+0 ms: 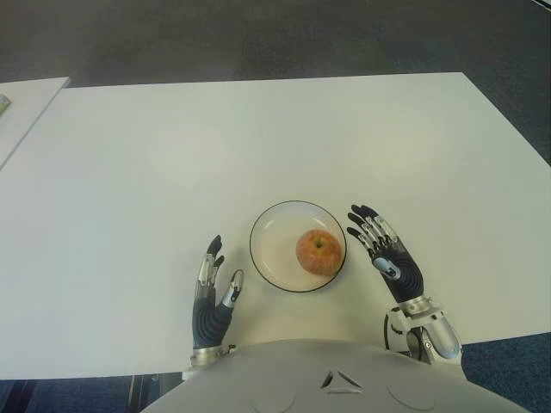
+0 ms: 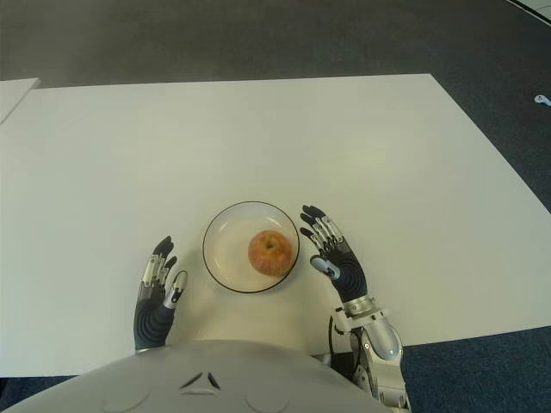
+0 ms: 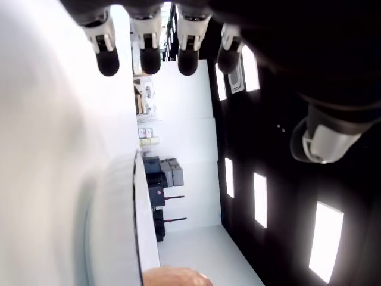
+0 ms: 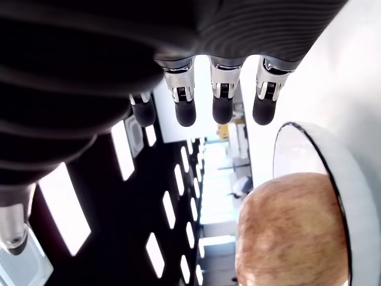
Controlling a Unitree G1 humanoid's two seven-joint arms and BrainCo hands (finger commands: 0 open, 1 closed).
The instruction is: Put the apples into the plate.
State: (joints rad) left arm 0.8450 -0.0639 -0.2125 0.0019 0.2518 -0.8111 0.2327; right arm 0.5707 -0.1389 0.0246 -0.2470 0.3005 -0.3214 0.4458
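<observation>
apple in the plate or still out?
In. The apple sits inside the plate rim, right of centre; the right hand beside it is open.

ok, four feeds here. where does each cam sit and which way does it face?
Left eye: on the head, looking forward and down at the white table; shows both hands, left hand and right hand, flanking the plate with the apple, torso below.
Right eye: same head, same scene from slightly to the side.
Left wrist: along its own open fingers; plate rim, sliver of apple.
Right wrist: along its own fingers; apple close.
Shared: plate and apple in all four.
</observation>
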